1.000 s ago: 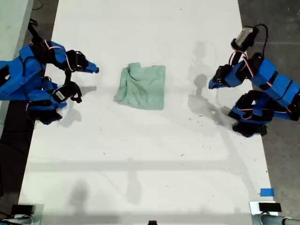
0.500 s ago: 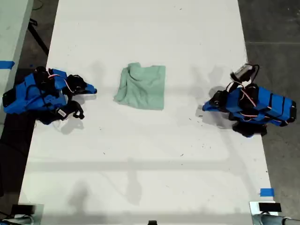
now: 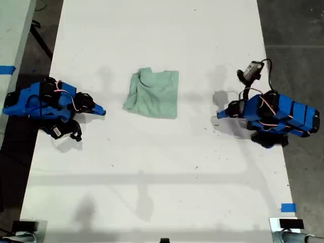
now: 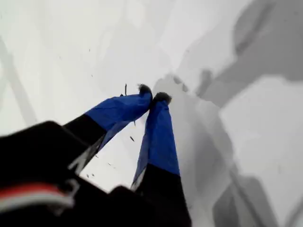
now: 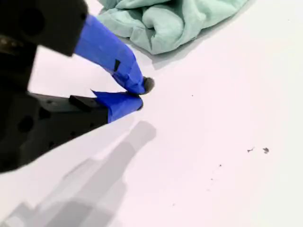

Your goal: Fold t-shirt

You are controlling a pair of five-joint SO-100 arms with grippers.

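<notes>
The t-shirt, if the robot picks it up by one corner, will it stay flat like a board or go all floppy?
Probably floppy. The t-shirt already lies in soft rumpled folds, so it would likely droop and unfold when lifted. It looks thin and light, so a push would probably bunch it up rather than slide it whole. It should not roll or break.

1 t-shirt (image 3: 153,94), pale mint, folded, on 1 white table (image 3: 162,167). 2 blue arms, 1 per side of exterior view. 2 grippers: my first gripper (image 4: 152,98), my second gripper (image 5: 142,94), tips together on both. 2 blue tape bits: (image 3: 287,207), (image 3: 7,69).
</notes>
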